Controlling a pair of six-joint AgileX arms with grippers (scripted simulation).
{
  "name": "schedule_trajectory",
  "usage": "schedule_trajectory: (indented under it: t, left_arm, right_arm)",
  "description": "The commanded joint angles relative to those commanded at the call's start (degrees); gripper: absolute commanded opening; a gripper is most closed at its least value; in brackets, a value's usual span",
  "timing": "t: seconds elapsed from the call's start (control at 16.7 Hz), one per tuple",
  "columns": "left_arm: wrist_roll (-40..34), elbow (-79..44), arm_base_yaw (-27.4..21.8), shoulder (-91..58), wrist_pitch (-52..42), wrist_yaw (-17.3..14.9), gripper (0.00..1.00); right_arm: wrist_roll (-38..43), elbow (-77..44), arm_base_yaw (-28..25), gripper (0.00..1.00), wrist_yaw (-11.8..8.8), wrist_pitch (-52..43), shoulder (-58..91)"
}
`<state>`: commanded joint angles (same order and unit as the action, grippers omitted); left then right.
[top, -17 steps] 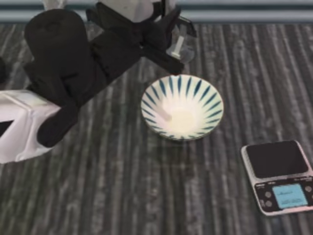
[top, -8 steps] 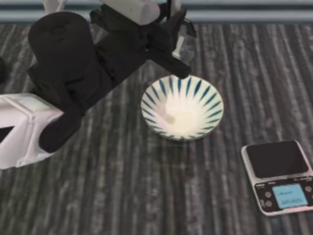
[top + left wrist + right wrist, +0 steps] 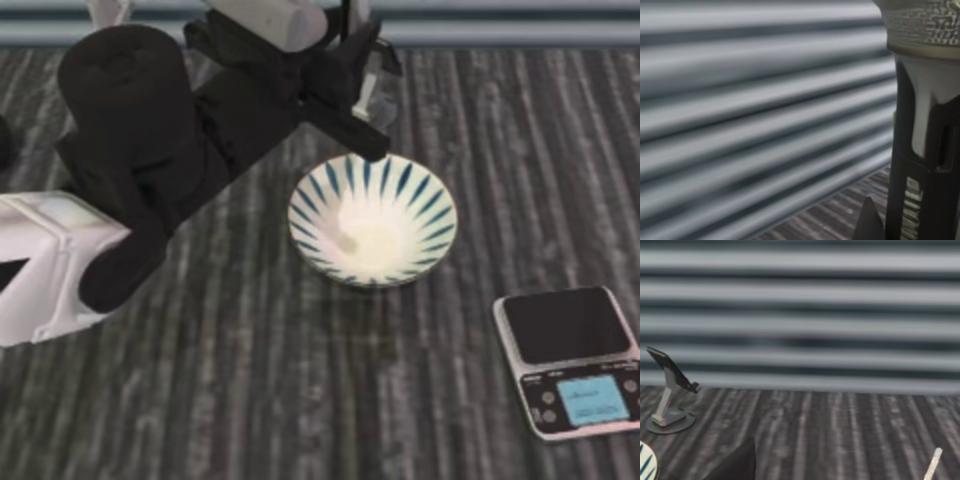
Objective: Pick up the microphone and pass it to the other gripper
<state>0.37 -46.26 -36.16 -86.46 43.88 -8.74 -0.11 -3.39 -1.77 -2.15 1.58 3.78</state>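
A white bowl (image 3: pixel 372 220) with blue radial stripes is seen near the middle of the dark striped table (image 3: pixel 300 390), upright. A kitchen scale (image 3: pixel 572 360) with a black platform and a light blue display is placed at the near right, well apart from the bowl. A small black phone stand (image 3: pixel 669 397) on a round metal base is shown toward the far edge, before a wall of horizontal grey bands (image 3: pixel 805 310).

My left arm (image 3: pixel 150 170) fills the table's far left, its gripper (image 3: pixel 362 100) just beyond the bowl (image 3: pixel 372 218), which blocks the middle. The phone stand (image 3: pixel 670 395) stands at the far edge near that gripper. The scale (image 3: pixel 572 360) takes the near right corner. Bare table (image 3: pixel 250 400) lies open across the near left and between bowl and scale.
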Motion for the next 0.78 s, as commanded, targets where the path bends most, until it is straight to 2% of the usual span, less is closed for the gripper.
schedule_trajectory:
  t: [0.24, 0.78]
  left_arm:
    - [0.00, 0.00, 0.00, 0.00, 0.00, 0.00, 0.00]
    - [0.00, 0.00, 0.00, 0.00, 0.00, 0.00, 0.00]
  right_arm:
    - [-0.29, -9.58, -4.83, 1.00, -5.94, 4.35, 13.43]
    - [-0.91, -34.54, -17.99, 1.00, -22.14, 15.19, 54.43]
